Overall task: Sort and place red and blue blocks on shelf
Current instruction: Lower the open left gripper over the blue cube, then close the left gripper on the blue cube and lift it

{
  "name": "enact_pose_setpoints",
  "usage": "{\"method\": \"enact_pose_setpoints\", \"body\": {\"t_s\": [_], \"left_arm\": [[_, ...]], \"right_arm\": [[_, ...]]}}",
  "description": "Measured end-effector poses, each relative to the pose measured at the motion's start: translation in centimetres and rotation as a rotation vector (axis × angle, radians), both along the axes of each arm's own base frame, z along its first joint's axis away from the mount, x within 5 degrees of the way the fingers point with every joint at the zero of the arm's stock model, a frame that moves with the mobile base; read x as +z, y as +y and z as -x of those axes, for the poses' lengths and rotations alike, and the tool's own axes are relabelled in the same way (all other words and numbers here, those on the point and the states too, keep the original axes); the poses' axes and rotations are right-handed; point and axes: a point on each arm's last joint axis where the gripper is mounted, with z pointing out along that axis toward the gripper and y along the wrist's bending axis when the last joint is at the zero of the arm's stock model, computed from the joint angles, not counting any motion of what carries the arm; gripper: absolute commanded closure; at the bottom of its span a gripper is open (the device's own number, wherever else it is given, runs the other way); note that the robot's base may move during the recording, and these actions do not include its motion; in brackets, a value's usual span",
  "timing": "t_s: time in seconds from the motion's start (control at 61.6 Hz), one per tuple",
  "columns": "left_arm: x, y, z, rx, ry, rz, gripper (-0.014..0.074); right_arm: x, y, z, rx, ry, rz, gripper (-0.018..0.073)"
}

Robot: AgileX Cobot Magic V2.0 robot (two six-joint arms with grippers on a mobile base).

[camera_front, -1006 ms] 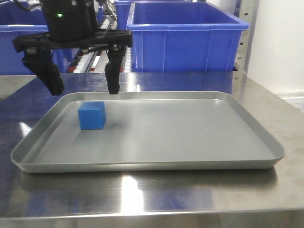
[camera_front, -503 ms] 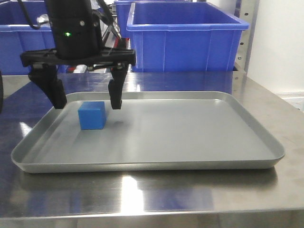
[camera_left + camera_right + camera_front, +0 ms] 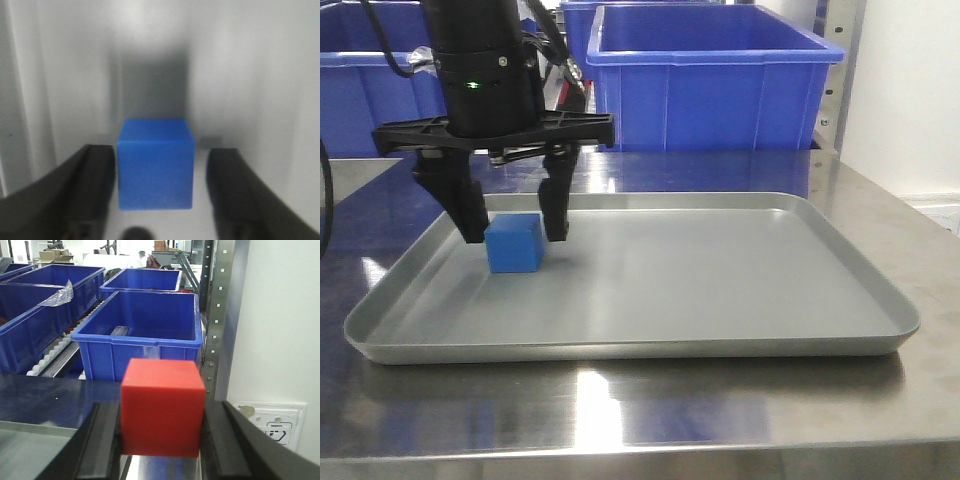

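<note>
Compared with a second ago, the left gripper (image 3: 515, 237) is standing lower, its open fingers now on both sides of the blue block (image 3: 513, 244). Behind it, the shelf (image 3: 220, 300) is holding blue bins (image 3: 705, 80), partly hidden by the arm. The steel table (image 3: 620, 410) is carrying the grey tray (image 3: 720, 270), and the blue block is sitting in the tray's left rear part. The right gripper (image 3: 161, 440) is clamping the red block (image 3: 162, 407) in the air before a bin.
</note>
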Motion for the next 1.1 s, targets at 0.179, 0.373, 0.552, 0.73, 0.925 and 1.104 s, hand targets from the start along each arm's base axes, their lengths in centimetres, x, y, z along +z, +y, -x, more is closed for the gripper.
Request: {"method": "enact_pose_setpoints", "body": {"t_s": [0.179, 0.373, 0.552, 0.73, 0.925, 1.104], "left_arm": [[0.0, 0.0, 0.0, 0.002, 0.003, 0.005, 0.04], [0.4, 0.2, 0.0, -0.004, -0.015, -0.01, 0.0447], [3.8, 1.1, 0.9, -0.012, -0.106, 0.005, 0.0447], [8.5, 3.0, 2.4, 0.002, -0.224, 0.073, 0.0447], [11.4, 6.9, 4.4, -0.001, -0.391, 0.147, 0.0447], [12.1, 10.7, 6.5, -0.007, -0.55, 0.18, 0.0447]], "right_arm": [[0.0, 0.0, 0.0, 0.0, 0.0, 0.0, 0.0302], [0.0, 0.0, 0.0, 0.0, 0.0, 0.0, 0.0302], [0.0, 0.0, 0.0, 0.0, 0.0, 0.0, 0.0302], [0.0, 0.0, 0.0, 0.0, 0.0, 0.0, 0.0302], [0.0, 0.0, 0.0, 0.0, 0.0, 0.0, 0.0302], [0.0, 0.0, 0.0, 0.0, 0.0, 0.0, 0.0302]]}}
